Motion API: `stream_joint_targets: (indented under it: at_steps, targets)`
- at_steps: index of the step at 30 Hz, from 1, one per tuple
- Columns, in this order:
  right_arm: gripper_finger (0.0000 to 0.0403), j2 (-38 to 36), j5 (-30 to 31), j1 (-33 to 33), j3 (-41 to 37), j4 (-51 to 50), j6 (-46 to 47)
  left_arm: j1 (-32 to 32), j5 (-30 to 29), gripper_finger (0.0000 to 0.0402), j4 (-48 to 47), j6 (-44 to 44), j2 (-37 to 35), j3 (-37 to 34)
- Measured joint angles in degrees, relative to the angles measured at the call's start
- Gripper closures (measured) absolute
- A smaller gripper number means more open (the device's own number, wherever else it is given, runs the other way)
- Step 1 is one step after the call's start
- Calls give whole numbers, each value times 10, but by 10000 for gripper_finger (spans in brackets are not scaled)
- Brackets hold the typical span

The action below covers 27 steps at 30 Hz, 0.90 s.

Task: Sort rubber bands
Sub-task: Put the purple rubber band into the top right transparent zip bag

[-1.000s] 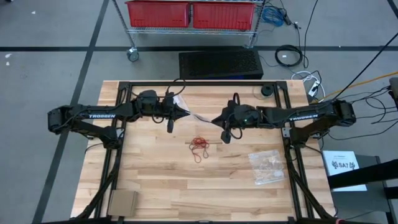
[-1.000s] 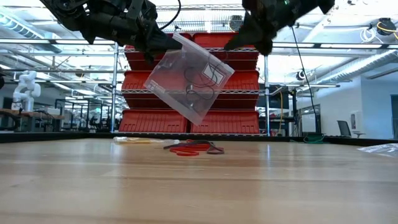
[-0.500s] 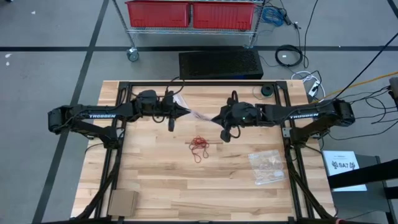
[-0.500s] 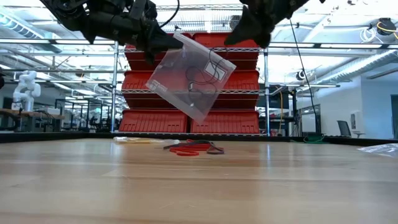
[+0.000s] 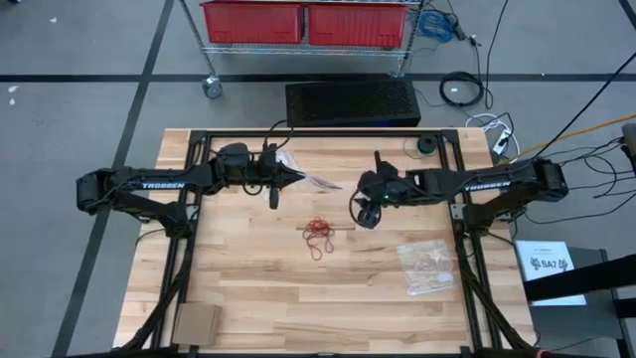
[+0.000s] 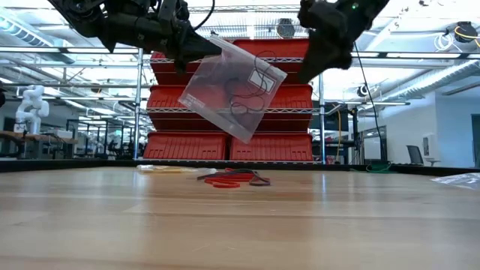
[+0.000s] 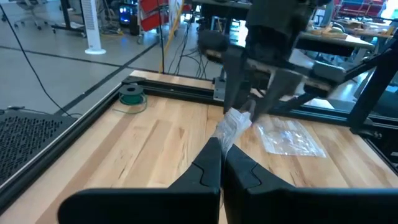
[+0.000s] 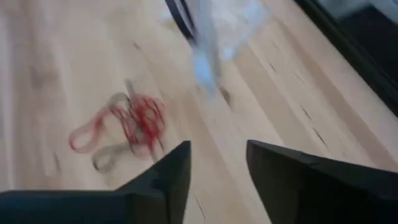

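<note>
Right pincer [image 8: 217, 171] released bag [image 6: 232, 90], spread | left pincer [image 7: 222, 163] pinching bag | rubber bands [image 5: 320, 234] below

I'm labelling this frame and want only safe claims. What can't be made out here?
- How many rubber bands sit in the clear bag: low view, loops overlap.
- Colours in the table pile: high view, too small; right wrist view, blurred.
- Contents of the second bag: high view, too small.

Grey floor [image 5: 79, 109] with dark tape lines; wire rack [image 5: 308, 40] holding red bins [image 5: 253, 20]; ceiling lights.
</note>
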Motion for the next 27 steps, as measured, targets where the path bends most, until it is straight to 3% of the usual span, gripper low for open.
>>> stream_joint_targets:
  at_steps: [4,7,10,16,27]
  targets:
    - [229,0,2,0,-63,135,-23,0,0,401,-1,0,0,0]
    - [239,0,5,-6,-89,186,-24,0,0,401,-1,-3,0,0]
    - [274,1,11,-13,-108,216,-29,0,0,401,-1,-4,0,0]
    - [389,1,21,-21,-108,275,-83,-1,0,401,-1,-5,0,0]
    - [402,-5,14,-21,-90,286,-108,-13,0,401,1,-5,6,0]
